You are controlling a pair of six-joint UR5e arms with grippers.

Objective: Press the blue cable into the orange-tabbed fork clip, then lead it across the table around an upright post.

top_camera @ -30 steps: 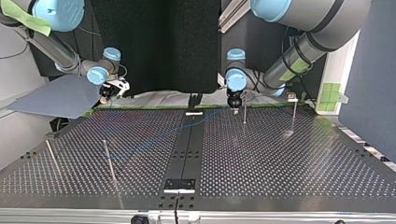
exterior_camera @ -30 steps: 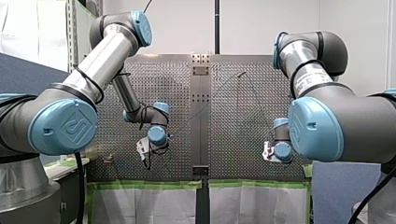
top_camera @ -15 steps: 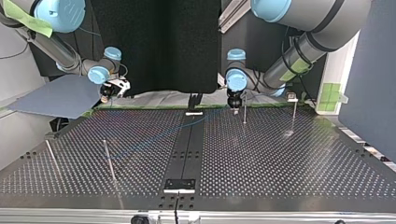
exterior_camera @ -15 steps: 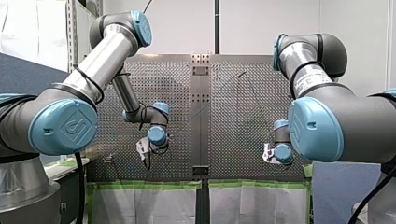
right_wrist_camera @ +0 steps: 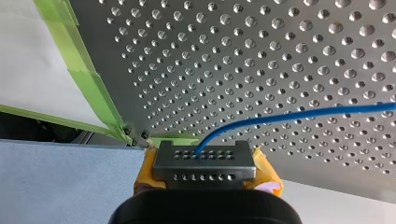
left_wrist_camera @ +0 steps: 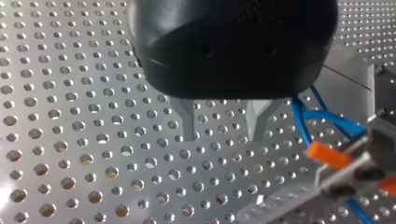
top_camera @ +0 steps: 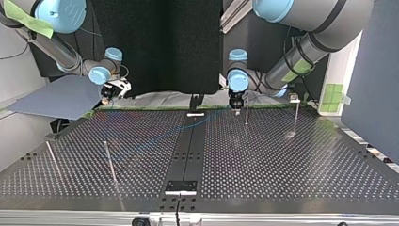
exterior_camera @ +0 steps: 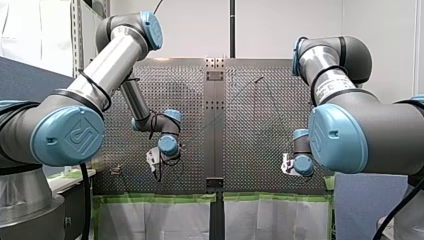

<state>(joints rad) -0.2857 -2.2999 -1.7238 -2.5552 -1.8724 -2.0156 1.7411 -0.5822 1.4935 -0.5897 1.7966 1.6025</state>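
In the front view my left end effector and my right end effector hang low over the counter. In the top view the blue cable trails across the counter. In the left wrist view the left fingers stand apart, empty, just beside the orange-tabbed clip, where the cable loops. In the right wrist view the cable runs from the grey metal block between the yellow pads.

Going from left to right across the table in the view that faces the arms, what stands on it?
Leaning post → second post → black strip → third post → fourth post.
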